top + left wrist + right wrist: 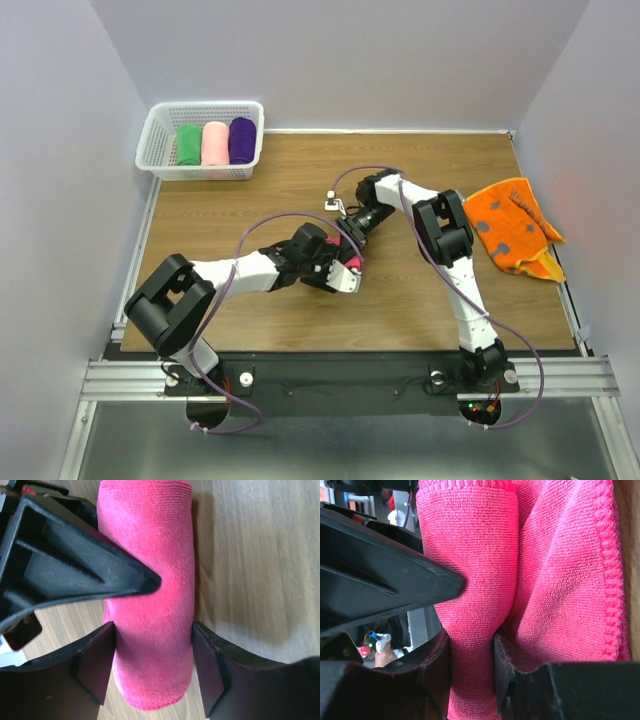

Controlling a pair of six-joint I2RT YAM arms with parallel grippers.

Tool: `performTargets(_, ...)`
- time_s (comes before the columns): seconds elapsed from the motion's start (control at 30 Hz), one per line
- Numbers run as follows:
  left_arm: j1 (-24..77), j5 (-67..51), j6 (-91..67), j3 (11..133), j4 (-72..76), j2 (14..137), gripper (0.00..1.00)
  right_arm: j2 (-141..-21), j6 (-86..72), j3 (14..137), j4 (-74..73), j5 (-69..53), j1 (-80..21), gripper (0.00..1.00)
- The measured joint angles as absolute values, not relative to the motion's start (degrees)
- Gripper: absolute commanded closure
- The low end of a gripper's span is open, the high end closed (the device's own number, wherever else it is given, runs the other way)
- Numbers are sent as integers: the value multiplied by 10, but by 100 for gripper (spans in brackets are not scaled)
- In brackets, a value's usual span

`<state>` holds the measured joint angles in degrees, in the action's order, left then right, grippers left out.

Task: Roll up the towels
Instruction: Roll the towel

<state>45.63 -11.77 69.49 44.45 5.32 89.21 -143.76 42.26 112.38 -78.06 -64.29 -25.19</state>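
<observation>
The left hand [153, 627] fills the foreground of its wrist view. Its two black fingers [95, 665] are set against both long sides of the hot-pink towel [150, 540], which lies as a short fat roll on the wood-grain worktop [250, 555]. The hand is clasped around the roll near one end. A black wedge-shaped part [75, 565] reaches in from the left, its tip resting on top of the roll. The right hand [471, 640] is clenched on a fold of the same towel, the cloth squeezed thin between its fingers, and a looser layer with a stitched edge lies beside the fold. From above, both hands meet over this towel near the middle of the worktop, with only a scrap of pink showing between them. Well apart, at the worktop's right edge, the orange towel [515, 235] lies unrolled and rumpled, printed with darker spots. At the far left corner stands a white basket [160, 130] holding a green roll [188, 145], a pale pink roll [215, 143] and a purple roll [241, 140] side by side.
</observation>
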Motion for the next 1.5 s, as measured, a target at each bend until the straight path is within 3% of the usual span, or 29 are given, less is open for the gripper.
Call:
performTargets(0.07,456,-119,692,458,43,907,52,-1438,423,1125,-781,-640,-252,70)
performTargets(0.1,456,-119,691,465,34,913,58,-1438,424,1126,-783,-638,-252,54)
performTargets(0.13,456,-119,691,474,27,920,59,-1438,424,1126,-783,-637,-252,42)
performTargets(0.17,456,-121,688,483,14,926,64,-1438,426,1127,-785,-635,-250,36)
performTargets(0.2,456,-122,687,490,5,929,66,-1438,426,1128,-787,-634,-248,23)
performTargets(0.23,455,-126,685,502,-9,936,68,-1438,428,1132,-787,-633,-246,16)
performTargets(0.37,449,-142,674,527,-46,948,73,-1437,411,1192,-811,-625,-218,8)
performTargets(0.53,433,-174,656,561,-90,967,73,-1433,392,1298,-784,-585,-133,2)
performTargets(0.63,411,-216,642,611,-139,997,70,-1405,386,1298,-764,-566,-85,0)
performTargets(0.83,351,-327,624,774,-293,1104,64,-1178,359,1084,-663,-517,-38,0)
performTargets(1.07,302,-431,623,933,-453,1218,63,-992,362,970,-600,-453,-88,0)
performTargets(1.5,273,-493,616,1028,-547,1293,60,-879,396,664,-324,-166,-355,0)
